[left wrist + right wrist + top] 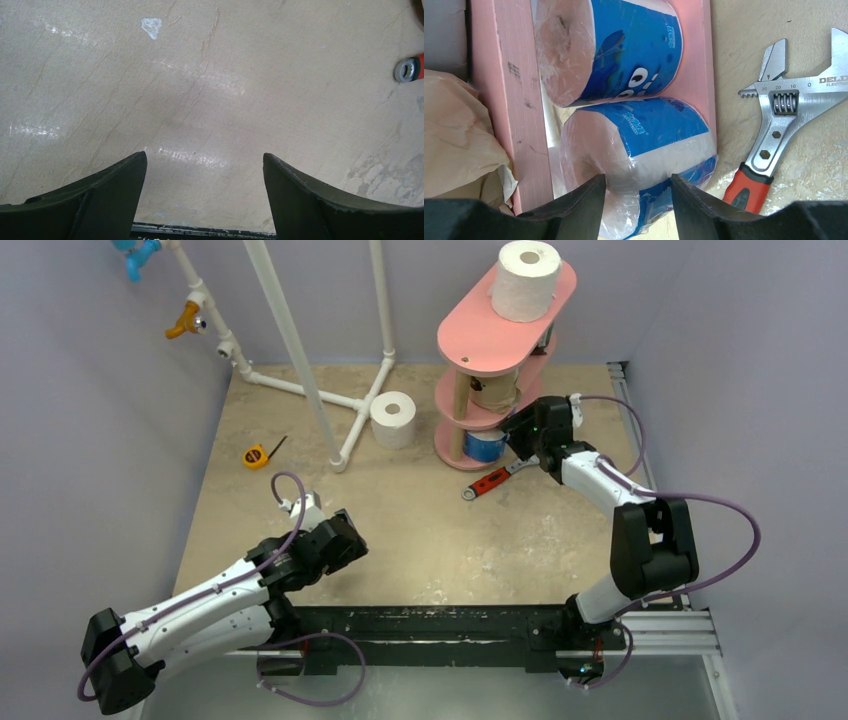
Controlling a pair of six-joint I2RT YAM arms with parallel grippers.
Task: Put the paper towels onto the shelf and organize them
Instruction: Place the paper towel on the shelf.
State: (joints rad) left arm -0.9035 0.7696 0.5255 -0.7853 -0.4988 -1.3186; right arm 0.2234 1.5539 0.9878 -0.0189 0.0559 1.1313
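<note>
Right gripper (638,181): my jaws stand part-way apart at the near side of a blue-wrapped roll (639,145), which stands upright on the bottom board of the pink shelf (499,75). I cannot tell whether the pads press it or are clear.

Second blue-wrapped roll (624,50) stands just behind, touching the first. Adjustable wrench (774,125) lies on the table (200,75) beside that board. Tan roll (493,390) sits on the middle board, white roll (527,280) upright on top.

Left gripper (205,157): jaws wide, nothing between, low over the table.

Judgement: bottom-board placement, nearly done. Next I back straight out without dragging the wrap, then go to the adjustable wrench on the table.
</note>
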